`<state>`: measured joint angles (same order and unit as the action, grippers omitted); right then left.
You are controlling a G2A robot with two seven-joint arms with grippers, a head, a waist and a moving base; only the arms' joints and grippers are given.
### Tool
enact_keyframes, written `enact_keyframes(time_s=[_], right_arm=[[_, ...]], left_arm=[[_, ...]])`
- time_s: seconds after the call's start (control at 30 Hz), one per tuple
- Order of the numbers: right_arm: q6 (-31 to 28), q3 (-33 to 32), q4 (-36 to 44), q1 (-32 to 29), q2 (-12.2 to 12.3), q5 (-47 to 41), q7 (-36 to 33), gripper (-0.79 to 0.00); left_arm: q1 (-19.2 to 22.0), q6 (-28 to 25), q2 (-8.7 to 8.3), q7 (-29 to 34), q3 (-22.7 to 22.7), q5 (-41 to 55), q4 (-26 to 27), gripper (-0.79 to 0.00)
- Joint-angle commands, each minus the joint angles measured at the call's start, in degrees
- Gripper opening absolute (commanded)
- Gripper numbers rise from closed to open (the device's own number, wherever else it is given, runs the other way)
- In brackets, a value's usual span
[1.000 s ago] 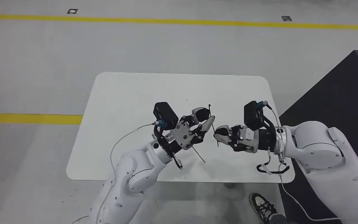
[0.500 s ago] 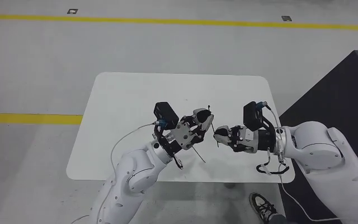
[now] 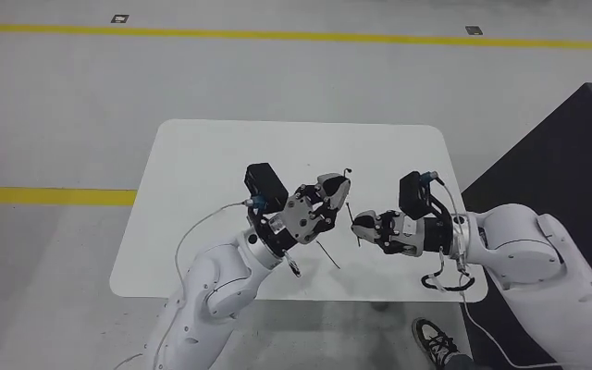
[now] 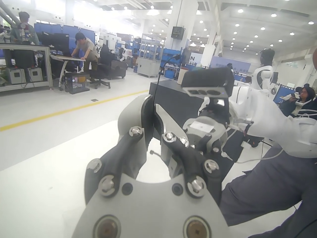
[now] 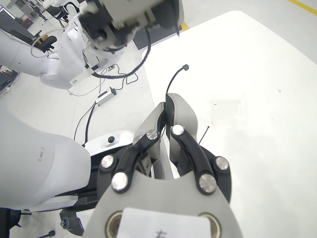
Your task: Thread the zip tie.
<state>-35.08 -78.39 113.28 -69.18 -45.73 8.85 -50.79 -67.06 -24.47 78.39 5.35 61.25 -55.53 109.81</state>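
Both arms hang over the white counter [image 3: 203, 176], facing each other and just apart. The right gripper [image 5: 167, 100] is pressed together on the zip tie [image 5: 173, 77], pinching the strap partway along. The locking head [image 5: 185, 67] stands clear beyond the fingers, and the thin tail [image 5: 205, 131] pokes out behind. The left gripper [image 4: 154, 107] is likewise clamped on a thin black strap [image 4: 157, 85] that rises past its fingers. We cannot tell whether this is a second tie or part of the first. We judge the tie light, springy and slick, so it will likely bow and wander if held far from the working end. We would take hold close behind the head with one gripper and near the tip with the other, keeping both ends steady for threading.
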Motion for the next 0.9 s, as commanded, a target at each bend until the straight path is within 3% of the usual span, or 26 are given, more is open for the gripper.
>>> enact_keyframes(time_s=[0.0,0.07,0.23,0.43,0.77,0.87], right_arm=[[-0.24,0.37,-0.60,-0.09,0.02,-2.11,-0.66,-0.785],[-0.83,1.36,-1.52,-0.53,0.07,-9.87,-2.87,-0.785],[1.50,1.29,-4.46,1.48,1.07,-37.78,-19.92,-0.785],[16.62,-1.89,-9.53,6.10,1.69,-67.63,-35.04,-0.785],[16.91,-1.77,-9.49,5.93,1.66,-67.92,-34.58,-0.785],[24.38,-0.37,-11.25,5.29,1.22,-76.77,-33.63,-0.785]], left_arm=[[-0.02,0.22,-0.07,0.22,0.57,0.17,0.60,-0.785],[-0.11,0.19,-0.13,0.06,1.00,0.61,-0.03,-0.785],[-0.54,-0.31,-0.22,-0.93,1.98,2.79,-2.15,-0.785],[-1.32,-3.34,-0.46,-0.17,3.81,11.45,-3.33,-0.785],[-1.32,-3.34,-0.46,-0.17,3.81,11.45,-3.33,-0.785],[-1.73,-3.22,-0.45,0.04,3.57,12.23,-3.33,-0.785]])
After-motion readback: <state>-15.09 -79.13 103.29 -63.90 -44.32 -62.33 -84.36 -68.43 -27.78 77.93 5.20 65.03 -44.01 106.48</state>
